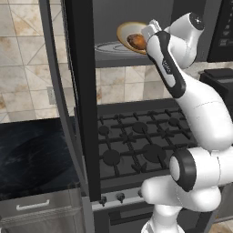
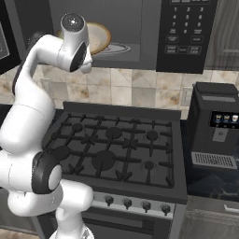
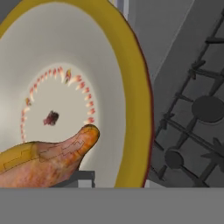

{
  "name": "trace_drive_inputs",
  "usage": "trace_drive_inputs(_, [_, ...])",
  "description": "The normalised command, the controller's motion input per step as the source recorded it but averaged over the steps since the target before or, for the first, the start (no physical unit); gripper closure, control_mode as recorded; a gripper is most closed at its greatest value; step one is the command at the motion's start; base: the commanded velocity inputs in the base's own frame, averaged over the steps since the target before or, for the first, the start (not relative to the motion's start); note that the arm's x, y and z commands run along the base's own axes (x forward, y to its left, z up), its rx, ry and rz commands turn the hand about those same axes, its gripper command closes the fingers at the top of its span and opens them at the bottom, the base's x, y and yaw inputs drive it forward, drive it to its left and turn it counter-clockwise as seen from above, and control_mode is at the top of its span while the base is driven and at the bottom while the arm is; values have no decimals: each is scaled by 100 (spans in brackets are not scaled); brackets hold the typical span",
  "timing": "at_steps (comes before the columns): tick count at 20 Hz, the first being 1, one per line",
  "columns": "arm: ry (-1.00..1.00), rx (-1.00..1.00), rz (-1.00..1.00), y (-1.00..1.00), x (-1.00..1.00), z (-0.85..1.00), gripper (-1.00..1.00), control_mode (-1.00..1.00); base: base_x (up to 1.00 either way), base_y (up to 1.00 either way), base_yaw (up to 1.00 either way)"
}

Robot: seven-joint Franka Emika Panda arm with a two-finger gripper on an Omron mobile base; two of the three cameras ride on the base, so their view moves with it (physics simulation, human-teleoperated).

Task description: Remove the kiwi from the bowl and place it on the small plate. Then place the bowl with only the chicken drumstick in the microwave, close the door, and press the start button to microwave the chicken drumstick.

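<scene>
1 bowl [image 1: 129,34] with chicken drumstick [image 1: 136,42] clamped by gripper [image 1: 146,37] at rim, tilted over microwave [image 1: 132,50] turntable front edge, door [image 1: 79,95] open.

The white arm [image 1: 195,118] is rising from its base at the lower right of the left base view, bending at a dark elbow joint and reaching up and forward with the forearm leaning to the left. In the right base view the arm [image 2: 28,116] is arching up from the lower left, its upper link folding over at a round dark-capped joint near the top. The gripper [image 1: 148,32] is sitting at the end of the wrist, high up, with its jaws drawn in close together.
</scene>
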Motion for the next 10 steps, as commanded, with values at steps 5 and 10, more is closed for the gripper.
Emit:
trace_drive_inputs(5, [0,0,15,0,66,0,100,-100,0,0,0])
trace_drive_inputs(10, [1,0,13,0,62,0,100,-100,0,0,0])
